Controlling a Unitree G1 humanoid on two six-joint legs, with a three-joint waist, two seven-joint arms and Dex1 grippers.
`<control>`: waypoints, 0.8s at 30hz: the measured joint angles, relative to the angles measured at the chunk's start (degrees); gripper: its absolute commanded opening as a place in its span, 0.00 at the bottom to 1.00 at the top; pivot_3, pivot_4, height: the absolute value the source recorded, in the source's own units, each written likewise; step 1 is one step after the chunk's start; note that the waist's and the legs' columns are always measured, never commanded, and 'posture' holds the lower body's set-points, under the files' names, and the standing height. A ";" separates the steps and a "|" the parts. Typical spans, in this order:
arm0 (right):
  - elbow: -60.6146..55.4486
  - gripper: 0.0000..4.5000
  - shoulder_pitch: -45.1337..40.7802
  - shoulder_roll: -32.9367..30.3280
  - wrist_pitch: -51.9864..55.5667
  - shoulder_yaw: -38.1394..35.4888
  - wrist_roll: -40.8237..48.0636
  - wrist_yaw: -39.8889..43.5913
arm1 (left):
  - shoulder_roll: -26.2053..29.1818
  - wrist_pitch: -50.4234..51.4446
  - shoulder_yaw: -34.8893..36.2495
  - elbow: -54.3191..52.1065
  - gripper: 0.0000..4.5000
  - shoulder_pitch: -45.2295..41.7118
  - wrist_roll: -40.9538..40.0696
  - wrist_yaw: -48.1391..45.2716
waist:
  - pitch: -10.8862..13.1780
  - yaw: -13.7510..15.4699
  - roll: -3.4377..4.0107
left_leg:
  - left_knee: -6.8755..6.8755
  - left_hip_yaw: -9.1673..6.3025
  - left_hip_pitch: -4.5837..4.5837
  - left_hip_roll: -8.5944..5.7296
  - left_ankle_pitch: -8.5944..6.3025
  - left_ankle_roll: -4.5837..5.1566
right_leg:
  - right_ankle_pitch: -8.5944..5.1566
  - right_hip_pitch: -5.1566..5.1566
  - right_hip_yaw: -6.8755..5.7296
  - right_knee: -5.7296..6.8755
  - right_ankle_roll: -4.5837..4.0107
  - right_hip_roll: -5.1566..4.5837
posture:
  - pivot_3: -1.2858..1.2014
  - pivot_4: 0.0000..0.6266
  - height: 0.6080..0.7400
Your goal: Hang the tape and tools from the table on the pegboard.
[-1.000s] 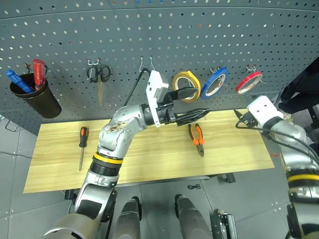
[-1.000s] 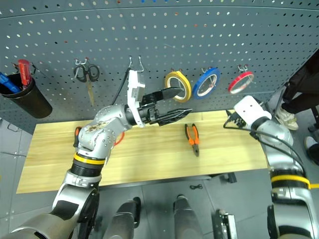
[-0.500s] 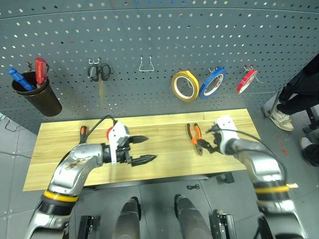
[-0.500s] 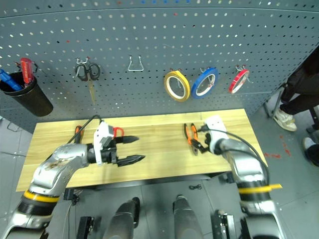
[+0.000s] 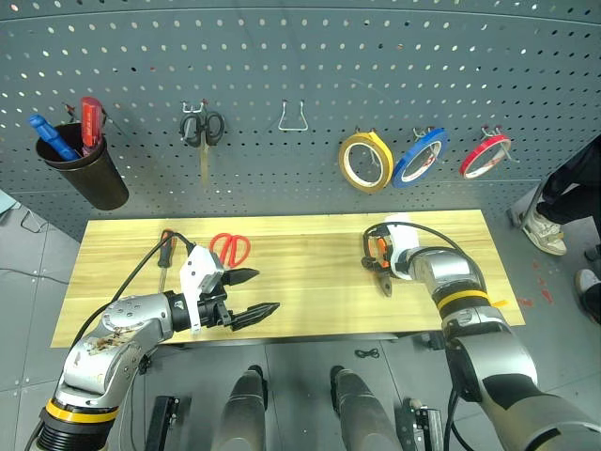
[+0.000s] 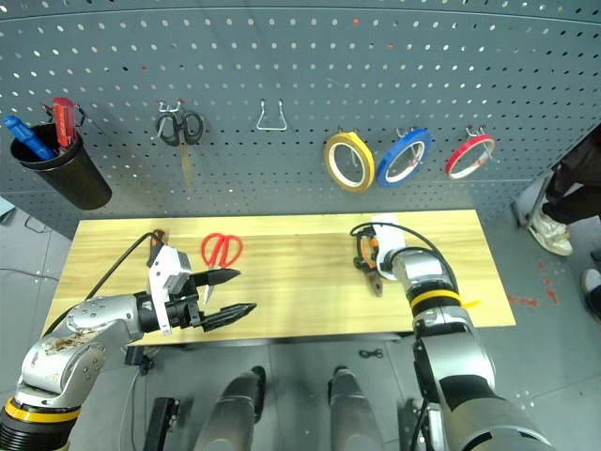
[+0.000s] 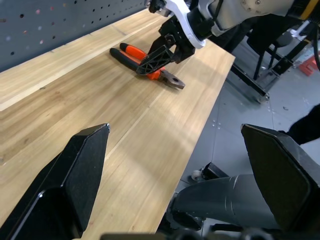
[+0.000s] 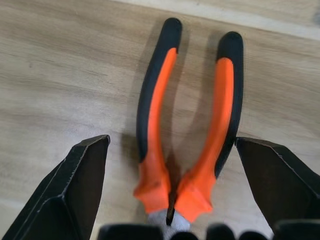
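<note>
Hovering low over the table (image 5: 310, 310), the right gripper (image 5: 375, 264) sits directly above the pliers (image 5: 380, 272), its two fingers spread wide to either side of the orange-and-black handles. Well to that gripper's left, the left gripper (image 5: 254, 293) hangs at the table's near edge with its jaws also apart and nothing between them. Red scissors (image 5: 230, 248) lie just beyond the left gripper, and the screwdriver (image 5: 165, 256) lies a little farther to its left. On the pegboard (image 5: 300, 85) behind, the red tape (image 5: 484, 155) hangs up and to the right of the right gripper, beside a blue roll (image 5: 419, 158) and a yellow roll (image 5: 366, 162). Small black scissors (image 5: 201, 129), a bare hook (image 5: 294, 116) and a dark cup (image 5: 82, 169) of tools hang above the left gripper.

From the left wrist, the two open black fingers (image 7: 75, 180) frame bare wood, with the right gripper (image 7: 160, 55) poised over the pliers (image 7: 145, 60) far ahead.

From the right wrist, the pliers (image 8: 190, 130) lie flat on the wood midway between the parted fingers (image 8: 75, 190), handles pointing away from the gripper, the grey head nearest it. Neither finger touches the handles.
</note>
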 measured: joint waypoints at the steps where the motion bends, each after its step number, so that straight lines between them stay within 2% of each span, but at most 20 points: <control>1: 2.65 0.99 -1.32 0.35 -1.82 -0.12 -0.17 -0.46 | 0.08 0.04 0.03 0.00 1.00 -0.02 0.00 0.15 | 0.09 0.01 -0.02 | 0.00 0.00 0.00 0.00 0.00 0.00 | 0.01 0.00 0.00 -0.01 -0.01 0.00 | 0.60 0.56 1.00; 4: 7.24 0.99 -3.63 0.63 -4.13 -0.57 -0.24 -1.41 | 0.61 0.05 0.13 0.00 1.00 -0.31 -0.03 0.18 | 0.11 0.02 -0.01 | -0.01 -0.01 -0.01 0.01 0.00 0.00 | 0.01 0.00 -0.02 -0.01 -0.03 0.00 | 0.60 0.56 1.00; 9: 11.02 0.66 -5.27 0.55 -6.32 -0.78 -0.58 -1.05 | 1.49 0.09 0.32 0.03 1.00 -0.70 -0.34 -0.05 | 0.13 0.01 0.00 | -0.03 -0.01 0.00 0.01 0.00 0.00 | 0.00 0.00 -0.02 -0.03 -0.02 0.00 | 0.60 0.57 1.00; 17: 8.18 0.64 -3.88 -0.24 -5.42 -0.20 -1.13 2.74 | 0.96 1.47 1.28 -0.01 1.00 -3.15 -4.71 -0.05 | 0.16 -0.02 0.00 | -0.05 -0.03 -0.02 0.01 0.00 0.00 | -0.02 0.00 -0.04 -0.05 0.01 0.00 | 0.60 0.55 1.00; 20: -4.29 0.64 2.84 -1.60 -3.42 2.53 -1.01 8.27 | 0.94 2.09 2.03 -0.10 1.00 -3.29 -6.20 0.41 | 0.17 0.04 0.02 | -0.13 -0.04 -0.10 0.01 0.00 -0.01 | -0.02 -0.07 -0.05 -0.07 0.01 0.00 | 0.60 0.53 1.00; 24: -34.94 0.64 15.19 -4.71 3.51 5.98 2.50 15.99 | 0.86 5.88 5.54 -1.90 1.00 -3.15 -11.11 3.03 | 0.23 0.07 0.11 | -0.09 -0.10 -0.92 0.01 0.04 -0.06 | 0.03 -1.07 -0.13 0.31 -0.08 -0.03 | 0.60 0.51 1.00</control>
